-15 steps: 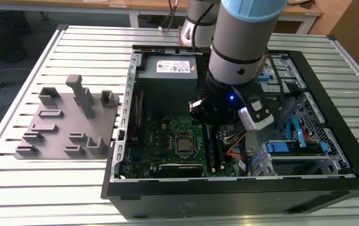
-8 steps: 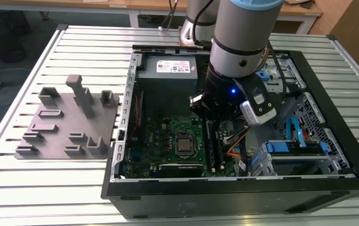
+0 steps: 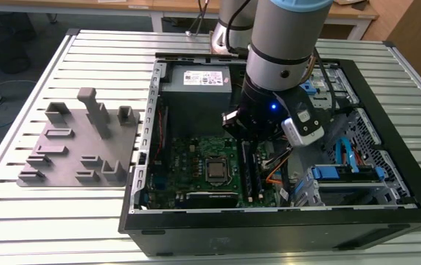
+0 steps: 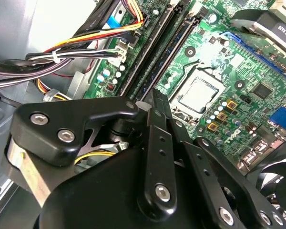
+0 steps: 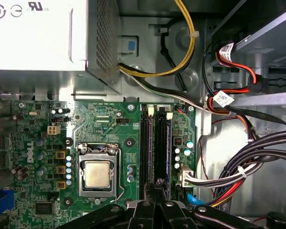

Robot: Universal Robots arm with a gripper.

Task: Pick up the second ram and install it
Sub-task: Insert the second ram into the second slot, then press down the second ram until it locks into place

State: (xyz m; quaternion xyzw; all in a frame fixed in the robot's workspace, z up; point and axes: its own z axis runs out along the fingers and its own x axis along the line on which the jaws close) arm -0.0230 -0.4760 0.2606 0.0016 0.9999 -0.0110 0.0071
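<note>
Gripper (image 5: 158,191) pressed together above the slots (image 5: 155,143), just below it; ram (image 5: 161,145) looks seated. Risk: pushing off-centre could leave one end unlatched.

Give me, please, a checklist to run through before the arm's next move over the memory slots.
1. Gripper lined up with the memory slots: ok.
2. Second ram seated in its slot: cannot tell.
3. Cables off the slots: ok, they lie beside the board.
4. Processor socket apart from the gripper: ok.
5. Case open above the board: ok.
</note>
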